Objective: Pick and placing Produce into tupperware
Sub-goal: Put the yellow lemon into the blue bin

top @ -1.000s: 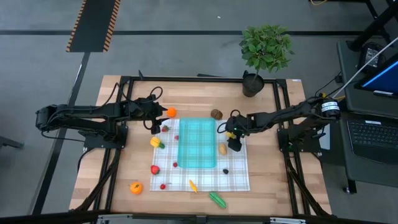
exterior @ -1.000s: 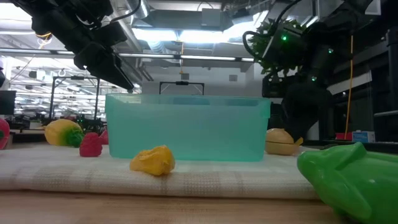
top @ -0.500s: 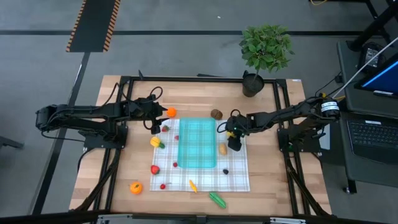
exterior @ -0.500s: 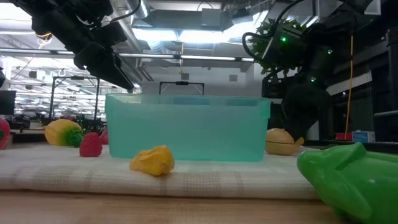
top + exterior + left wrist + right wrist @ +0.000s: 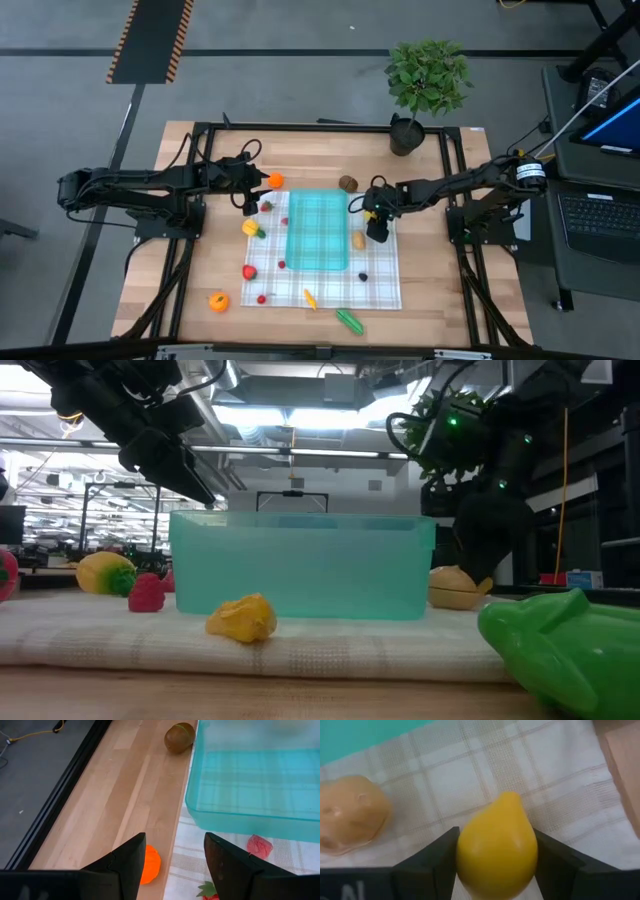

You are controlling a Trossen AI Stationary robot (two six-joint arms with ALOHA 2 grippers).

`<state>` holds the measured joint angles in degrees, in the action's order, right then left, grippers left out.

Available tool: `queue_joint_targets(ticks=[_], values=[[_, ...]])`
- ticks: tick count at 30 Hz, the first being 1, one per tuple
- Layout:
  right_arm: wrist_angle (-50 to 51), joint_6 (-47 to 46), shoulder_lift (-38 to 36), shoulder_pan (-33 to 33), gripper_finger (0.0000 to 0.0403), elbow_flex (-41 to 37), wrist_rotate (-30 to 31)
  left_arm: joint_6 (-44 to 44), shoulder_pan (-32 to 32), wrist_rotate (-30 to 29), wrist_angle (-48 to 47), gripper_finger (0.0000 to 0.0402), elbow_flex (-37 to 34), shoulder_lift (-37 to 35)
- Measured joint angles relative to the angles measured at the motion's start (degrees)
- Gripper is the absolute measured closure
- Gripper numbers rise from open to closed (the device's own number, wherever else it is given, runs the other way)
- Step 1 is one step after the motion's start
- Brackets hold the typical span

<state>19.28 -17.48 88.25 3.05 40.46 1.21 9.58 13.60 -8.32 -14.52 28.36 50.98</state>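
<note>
My right pincer (image 5: 496,870) is grasping a yellow pear-shaped fruit (image 5: 496,851), narrow end pointing away from the wrist, over the checked cloth (image 5: 385,270) by the cloth's right edge; the tupperware (image 5: 317,229) lies just leftward. The left pincer (image 5: 172,865) waits released, empty.
</note>
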Motion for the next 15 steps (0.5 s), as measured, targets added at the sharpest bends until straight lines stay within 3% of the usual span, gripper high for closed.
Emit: queue_joint_targets(ticks=[6, 15], values=[[10.53, 2.57, 0.00, 1.39, 0.0193, 7.75, 0.02, 0.00, -0.01, 0.00, -0.02, 0.0207, 0.00, 0.00], [12.77, 5.99, -0.91, 4.58, 0.0193, 12.55, 0.14, 0.01, -0.01, 0.00, -0.02, 0.0207, 0.00, 0.00]])
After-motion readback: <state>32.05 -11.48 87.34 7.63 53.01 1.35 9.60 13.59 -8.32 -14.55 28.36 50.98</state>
